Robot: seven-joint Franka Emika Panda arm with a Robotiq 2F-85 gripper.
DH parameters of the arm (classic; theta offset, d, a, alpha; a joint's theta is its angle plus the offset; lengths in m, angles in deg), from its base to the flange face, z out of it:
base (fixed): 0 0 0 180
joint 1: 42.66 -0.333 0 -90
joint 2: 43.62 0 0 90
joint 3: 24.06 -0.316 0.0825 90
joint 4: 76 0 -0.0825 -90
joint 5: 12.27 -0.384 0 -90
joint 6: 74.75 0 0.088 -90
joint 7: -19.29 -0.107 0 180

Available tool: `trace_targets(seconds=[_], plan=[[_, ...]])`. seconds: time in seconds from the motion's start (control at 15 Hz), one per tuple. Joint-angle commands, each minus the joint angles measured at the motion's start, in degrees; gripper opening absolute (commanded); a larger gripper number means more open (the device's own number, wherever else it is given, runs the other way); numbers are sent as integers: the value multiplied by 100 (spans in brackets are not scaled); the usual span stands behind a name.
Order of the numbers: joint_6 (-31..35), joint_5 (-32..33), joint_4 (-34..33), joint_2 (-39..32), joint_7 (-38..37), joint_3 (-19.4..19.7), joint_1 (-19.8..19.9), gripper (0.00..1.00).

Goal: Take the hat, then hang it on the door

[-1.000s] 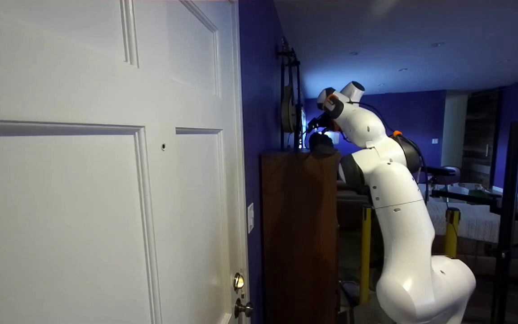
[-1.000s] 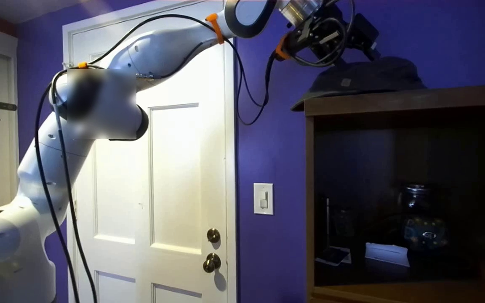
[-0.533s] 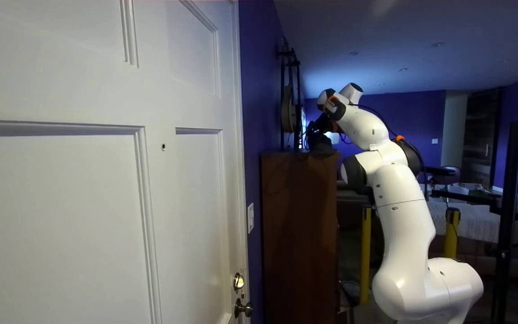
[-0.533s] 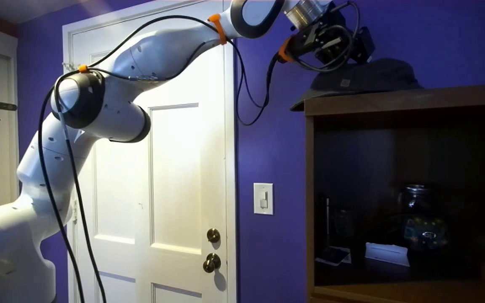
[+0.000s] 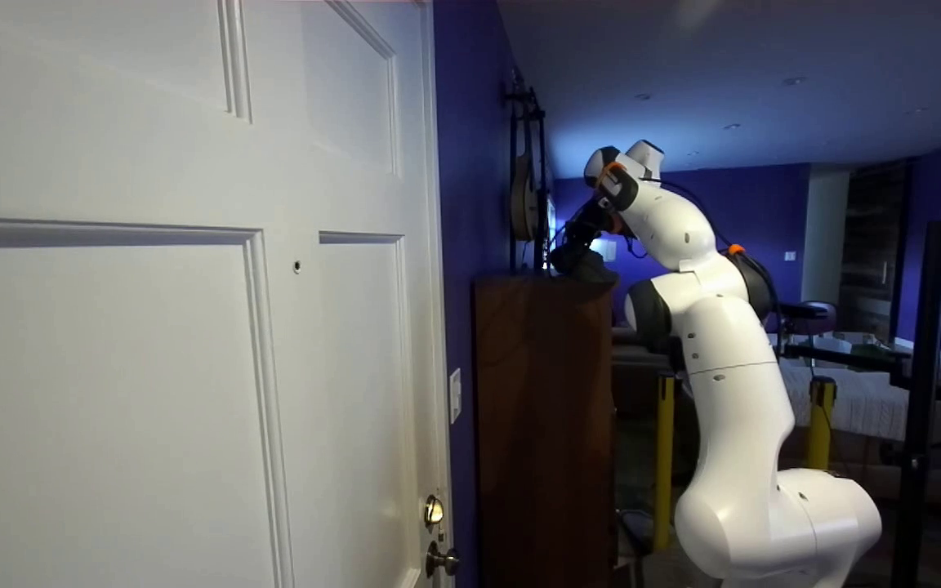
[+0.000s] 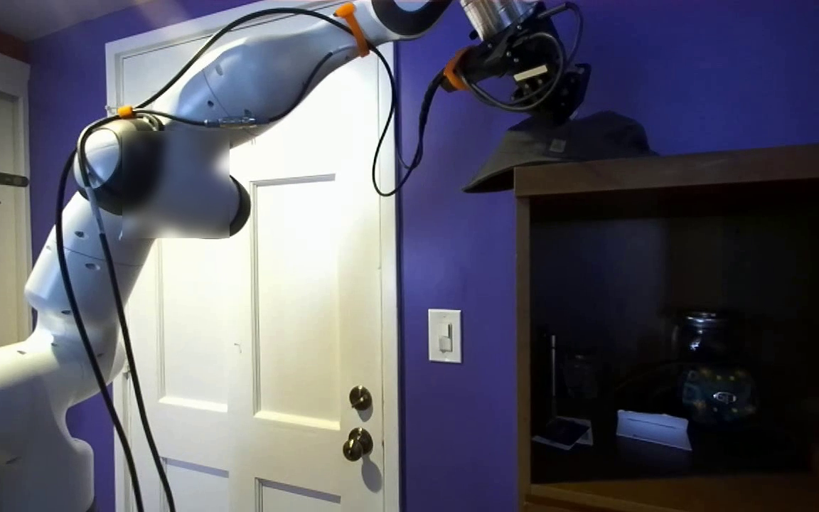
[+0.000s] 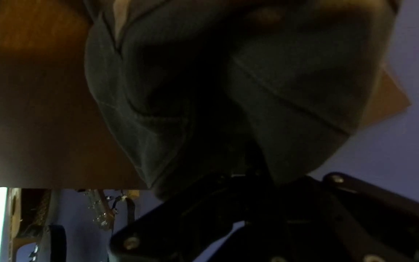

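Observation:
The hat (image 6: 605, 135), dark grey with a stiff brim, lies at the top of the dark wooden cabinet, its brim jutting past the left edge. In the wrist view the hat's cloth (image 7: 296, 138) is bunched in folds between the dark fingers. My gripper (image 7: 255, 178) points down into the crown and is shut on this fabric; the fingertips are mostly lost in shadow. Whether the hat still bears on the cabinet top I cannot tell. The white panelled door (image 5: 356, 343) shows in both exterior views, with a small dark fitting (image 5: 297, 266) on it.
The cabinet (image 6: 665, 171) has an open compartment with a jar (image 6: 704, 341) inside. Between door and cabinet is purple wall with a light switch (image 6: 445, 336). A guitar (image 5: 524, 196) hangs beyond the cabinet. Brass-coloured knobs (image 6: 357, 444) stick out from the door.
The gripper came down onto the hat's crown and its fingers closed on the cloth. In the last half second, gripper and hat shifted toward the door side, the brim reaching farther past the cabinet's edge.

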Motion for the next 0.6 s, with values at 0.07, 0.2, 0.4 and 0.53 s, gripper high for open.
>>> trace_targets(seconds=[0.07,0.2,0.4,0.53], plan=[[-830,-59,-75,121,104,-77,80,1],[-1057,20,16,221,59,-56,-19,1],[-1424,77,124,377,234,-78,-137,1],[-1664,197,154,477,351,-57,-269,1]])
